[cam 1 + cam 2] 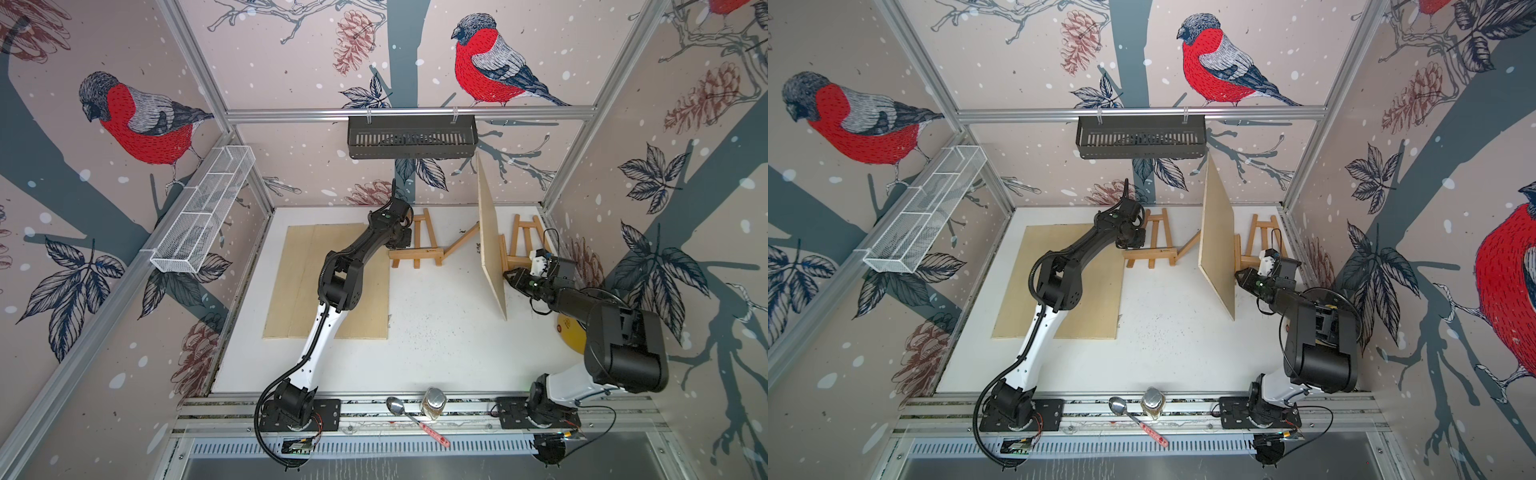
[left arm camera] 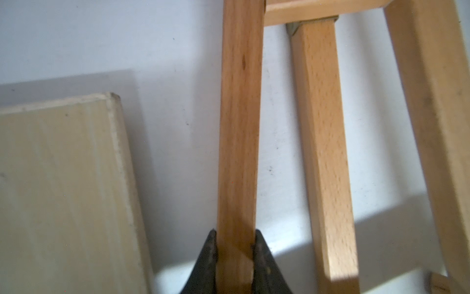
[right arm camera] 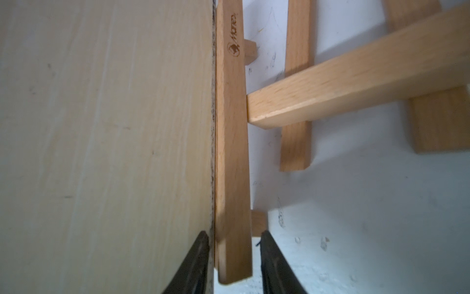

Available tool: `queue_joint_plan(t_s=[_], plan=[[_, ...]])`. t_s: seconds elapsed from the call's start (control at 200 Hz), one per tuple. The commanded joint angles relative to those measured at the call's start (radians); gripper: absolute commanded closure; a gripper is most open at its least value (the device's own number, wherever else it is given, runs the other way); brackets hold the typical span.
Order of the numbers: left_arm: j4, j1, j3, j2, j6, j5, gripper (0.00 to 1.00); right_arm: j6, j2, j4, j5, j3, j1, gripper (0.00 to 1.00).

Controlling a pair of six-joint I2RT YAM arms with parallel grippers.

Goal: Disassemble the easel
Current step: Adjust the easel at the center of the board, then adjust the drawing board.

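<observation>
Three wooden easels are on the white table. One easel (image 1: 417, 252) (image 1: 1152, 252) lies flat at the back centre. My left gripper (image 2: 235, 244) is slightly open around one of its side legs (image 2: 240, 127). Another easel (image 1: 525, 237) (image 1: 1262, 237) stands at the back right with a pale board (image 1: 490, 232) (image 1: 1217, 232) upright on its ledge (image 3: 232, 152). My right gripper (image 3: 234, 244) (image 1: 508, 275) is open. Its jaws straddle the board's lower edge and the ledge, with a gap on the ledge side.
A second pale board (image 1: 299, 282) (image 2: 63, 191) lies flat on the table's left, under the left arm. A black basket (image 1: 411, 137) hangs on the back rail, a white mesh basket (image 1: 203, 208) on the left. A spoon (image 1: 399, 409) and jar (image 1: 433, 403) sit on the front rail. A yellow disc (image 1: 569, 332) lies beneath the right arm.
</observation>
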Motion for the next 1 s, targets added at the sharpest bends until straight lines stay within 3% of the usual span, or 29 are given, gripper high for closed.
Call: queue_joint_plan(t_s=[0.0,0.245,0.53,0.63,0.78,0.996], plan=[[0.057,0.002,-0.011,-0.040,-0.021,0.012,0.70,0.011,-0.009,0.012,0.013,0.001,0.004,0.60],[0.061,0.006,-0.043,-0.112,-0.025,0.038,0.61,0.010,-0.029,0.005,0.020,0.003,0.005,0.50],[0.051,0.004,-0.105,-0.277,-0.042,0.014,0.62,-0.011,-0.169,-0.077,0.136,0.031,0.038,0.46],[0.089,0.006,-0.228,-0.411,-0.035,-0.019,0.67,-0.040,-0.301,-0.147,0.249,0.059,0.087,0.44],[0.213,0.016,-0.519,-0.673,-0.037,-0.064,0.70,-0.084,-0.510,-0.249,0.418,0.116,0.180,0.42],[0.249,0.049,-0.857,-1.011,-0.052,-0.223,0.72,-0.167,-0.791,-0.331,0.585,0.181,0.366,0.42]])
